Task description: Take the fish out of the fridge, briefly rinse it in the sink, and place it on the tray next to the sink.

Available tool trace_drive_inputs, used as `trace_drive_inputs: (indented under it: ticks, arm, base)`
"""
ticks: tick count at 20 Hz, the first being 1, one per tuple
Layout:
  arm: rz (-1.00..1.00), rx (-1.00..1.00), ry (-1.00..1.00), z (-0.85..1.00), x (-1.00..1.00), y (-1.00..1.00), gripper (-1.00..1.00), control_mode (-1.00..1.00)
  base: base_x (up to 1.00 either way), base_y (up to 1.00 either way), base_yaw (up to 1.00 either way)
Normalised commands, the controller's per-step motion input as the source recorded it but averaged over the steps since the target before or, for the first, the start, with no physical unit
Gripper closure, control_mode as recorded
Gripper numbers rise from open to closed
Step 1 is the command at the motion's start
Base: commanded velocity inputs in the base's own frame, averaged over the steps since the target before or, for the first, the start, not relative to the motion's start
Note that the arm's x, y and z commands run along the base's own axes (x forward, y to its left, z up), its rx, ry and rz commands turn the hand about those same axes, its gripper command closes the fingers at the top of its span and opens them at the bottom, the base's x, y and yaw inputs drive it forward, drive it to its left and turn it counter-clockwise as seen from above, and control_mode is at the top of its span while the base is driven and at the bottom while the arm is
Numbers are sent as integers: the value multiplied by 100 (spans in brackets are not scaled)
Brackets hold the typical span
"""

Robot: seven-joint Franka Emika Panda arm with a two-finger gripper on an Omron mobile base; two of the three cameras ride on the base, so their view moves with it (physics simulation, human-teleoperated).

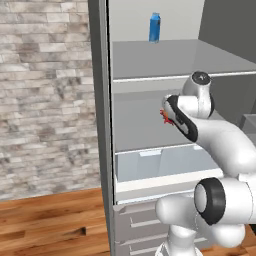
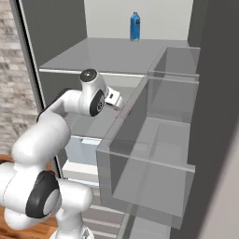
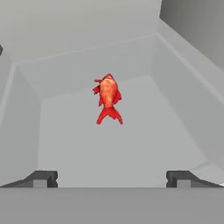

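In your hand view the gripper (image 3: 112,179) has its two dark fingertips (image 3: 42,178) set wide apart at the bottom, at about seven and five o'clock, with nothing between them; the fish (image 3: 107,98) lies ahead on the pale shelf floor, just above centre toward twelve o'clock, its tail pointing back at six o'clock, well clear of both tips; in the left base view you see the fish (image 1: 165,116) as a red speck on the middle shelf of the fridge (image 1: 102,100), at nine o'clock of the arm's wrist; a blue carton (image 1: 155,27) stands upright on the shelf above, at twelve o'clock; the translucent drawer (image 1: 150,167) sits below the fish's shelf.
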Motion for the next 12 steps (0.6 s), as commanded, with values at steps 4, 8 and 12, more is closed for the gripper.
trace_drive_inputs:
  ticks: [4, 8, 12]
  arm:
    - [1, -1, 11, -1, 9, 10, -100, -100]
    - [8, -1, 2, -37, 32, -17, -100, -100]
    - [12, 1, 0, -51, 32, -36, -100, -100]
  base:
    - [0, 0, 0]
    - [0, 0, 0]
    - [0, 0, 0]
